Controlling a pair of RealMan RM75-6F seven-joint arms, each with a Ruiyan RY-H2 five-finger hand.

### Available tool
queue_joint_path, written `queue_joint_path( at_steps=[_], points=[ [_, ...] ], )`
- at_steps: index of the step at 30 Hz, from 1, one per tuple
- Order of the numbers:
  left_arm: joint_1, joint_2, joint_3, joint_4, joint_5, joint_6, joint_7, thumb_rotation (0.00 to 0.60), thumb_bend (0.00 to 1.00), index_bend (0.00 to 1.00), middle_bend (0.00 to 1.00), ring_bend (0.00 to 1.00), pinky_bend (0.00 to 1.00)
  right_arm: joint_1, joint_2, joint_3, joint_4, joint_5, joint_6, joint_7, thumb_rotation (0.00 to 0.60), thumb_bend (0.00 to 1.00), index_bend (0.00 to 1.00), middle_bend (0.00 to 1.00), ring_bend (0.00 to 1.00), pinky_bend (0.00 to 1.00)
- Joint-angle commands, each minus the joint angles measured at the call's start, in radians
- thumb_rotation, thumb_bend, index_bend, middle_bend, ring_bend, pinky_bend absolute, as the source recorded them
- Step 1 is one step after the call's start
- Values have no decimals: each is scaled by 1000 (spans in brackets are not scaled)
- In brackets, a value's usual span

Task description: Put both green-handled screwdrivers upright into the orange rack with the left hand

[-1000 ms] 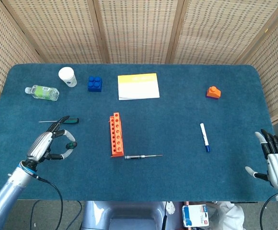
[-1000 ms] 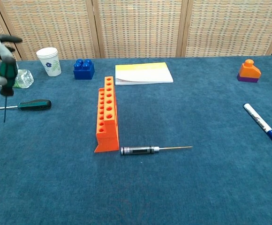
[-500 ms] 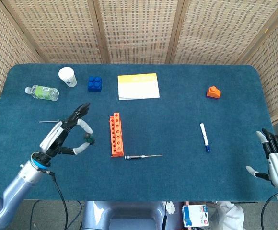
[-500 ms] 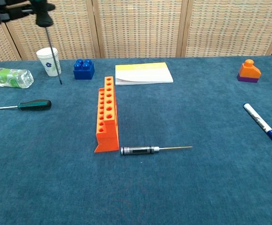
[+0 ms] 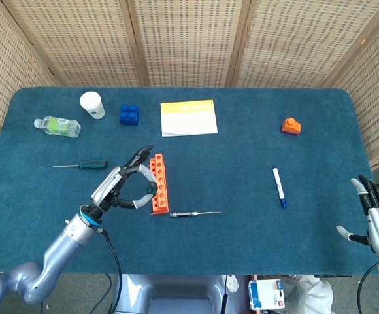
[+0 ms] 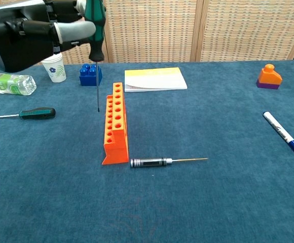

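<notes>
On the blue-covered table (image 5: 242, 248) I counted two green-handled screwdrivers, one orange rack (image 6: 114, 125), one black-handled precision screwdriver (image 6: 167, 161), one white marker with a blue cap (image 6: 282, 132), one yellow-and-white notepad (image 5: 188, 118), one blue building block (image 5: 129, 114), one orange block on a purple base (image 6: 268, 76), one white paper cup (image 6: 53, 66) and one small clear bottle with a green label (image 5: 58, 125) lying on its side. My left hand (image 5: 125, 184) gripped the first green-handled screwdriver (image 6: 96, 43) by its handle, holding it upright with the thin shaft pointing down; in the chest view its tip hung above the cloth just to the left of the rack's far end, clear of the holes. The second green-handled screwdriver (image 5: 81, 165) lay flat on the table well to the left of the rack, handle toward the rack and shaft pointing away. The rack stood near the middle of the table with its rows of holes facing up, and the precision screwdriver lay just at its near end, tip pointing right. My right hand (image 5: 376, 219) rested at the table's right edge, fingers apart and holding nothing, well away from the marker.
</notes>
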Motion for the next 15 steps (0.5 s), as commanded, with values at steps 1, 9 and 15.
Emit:
queue_joint_path(
  at_steps=[1, 9, 15],
  points=[
    [-7, -18, 1, 15, -10, -10, 7, 600, 433, 564, 0, 0, 0, 0, 2, 0, 0, 2, -2, 6, 600, 0, 0, 0, 0, 0],
    [-20, -53, -6, 41, -36, -28, 34, 600, 436, 564, 0, 0, 0, 3, 8, 3, 5, 10, -12, 28, 600, 0, 0, 0, 0, 0],
    [-24, -79, -13, 55, -61, -35, 55, 600, 438, 564, 0, 0, 0, 3, 10, 2, 6, 10, -15, 35, 600, 0, 0, 0, 0, 0]
  ],
)
